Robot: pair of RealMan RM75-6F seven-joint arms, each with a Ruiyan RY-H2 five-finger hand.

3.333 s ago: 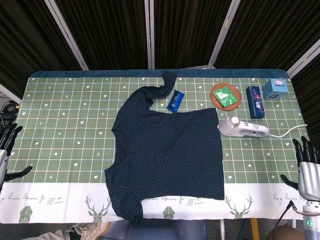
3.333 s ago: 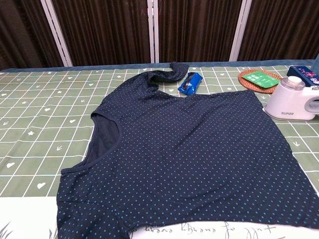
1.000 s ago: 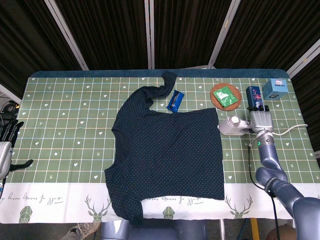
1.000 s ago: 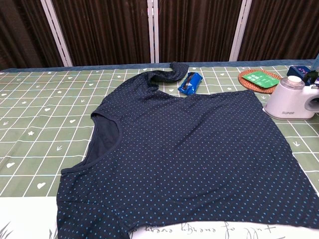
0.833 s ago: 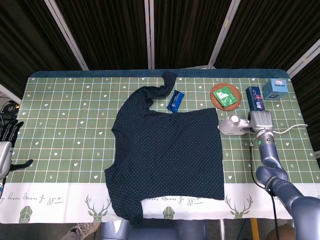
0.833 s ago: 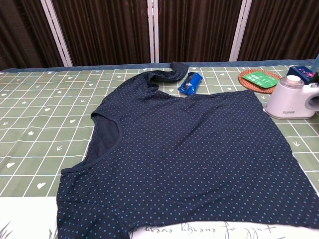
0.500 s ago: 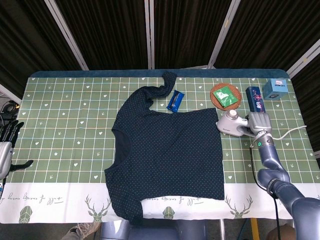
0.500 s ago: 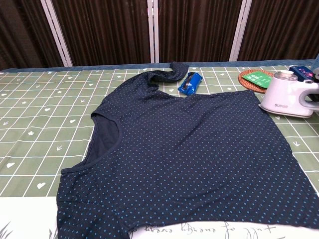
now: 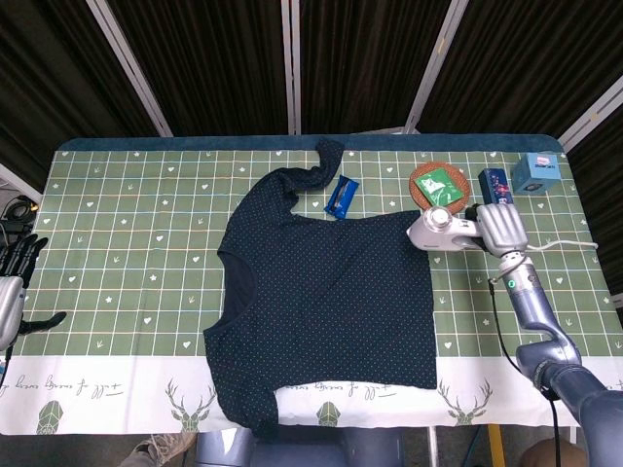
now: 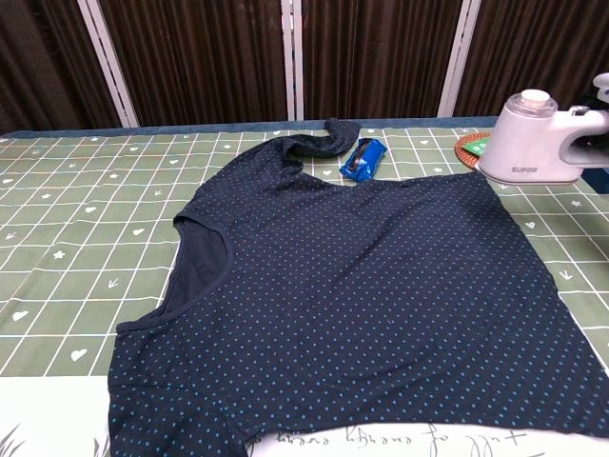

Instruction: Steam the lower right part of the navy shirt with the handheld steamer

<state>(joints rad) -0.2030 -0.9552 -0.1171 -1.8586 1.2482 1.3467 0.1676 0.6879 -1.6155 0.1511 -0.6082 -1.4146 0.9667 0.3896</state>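
The navy dotted shirt point(image 9: 331, 292) point(image 10: 362, 295) lies flat in the middle of the table, its neckline to the left and its hem to the right. My right hand point(image 9: 498, 226) grips the handle of the white handheld steamer point(image 9: 440, 233) point(image 10: 533, 141) and holds it lifted off the table, its head over the shirt's far right corner. In the chest view the steamer and part of my right hand show at the right edge. My left hand point(image 9: 14, 282) hangs open off the table's left edge.
A blue packet point(image 9: 341, 196) lies beside the shirt's sleeve. A round woven coaster with a green packet point(image 9: 438, 185), a dark blue box point(image 9: 494, 183) and a light blue box point(image 9: 536, 173) stand at the back right. The steamer's white cord point(image 9: 569, 245) trails right.
My right hand came in from the right edge, took hold of the steamer's handle, and has lifted it off the table and carried it left toward the shirt. The left hand stayed put.
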